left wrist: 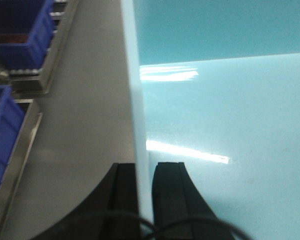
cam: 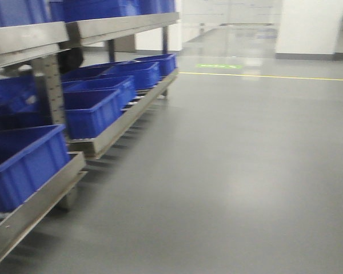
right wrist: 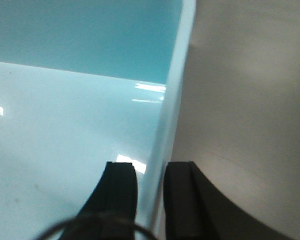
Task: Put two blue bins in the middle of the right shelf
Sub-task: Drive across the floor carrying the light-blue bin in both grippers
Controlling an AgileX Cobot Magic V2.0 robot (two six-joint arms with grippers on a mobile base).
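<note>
Seen from the front, a steel rack (cam: 123,117) runs along the robot's left, blue bins (cam: 94,111) lined up to the front edge of its lower shelf and more of them on the shelf above (cam: 120,25). Open grey floor (cam: 246,182) stretches ahead to a yellow line (cam: 274,76), and neither arm shows here. At the left wrist, the left gripper (left wrist: 144,167) has its jaws closed on the thin upright wall of the held bin (left wrist: 230,110), one finger inside and one outside, with the rack's bins passing below at the far left. The bin is pale cyan, not a blue one washed out by glare. At the right wrist, the right gripper (right wrist: 151,167) is clamped the same way on the opposite wall, the bin's bare interior (right wrist: 65,110) to one side and floor to the other. By these views one bin is lifted and in transit between the two arms; no right-hand shelf is in sight, so placing it on the middle level looks to be ahead, and whether this is the first or second bin cannot be told.
</note>
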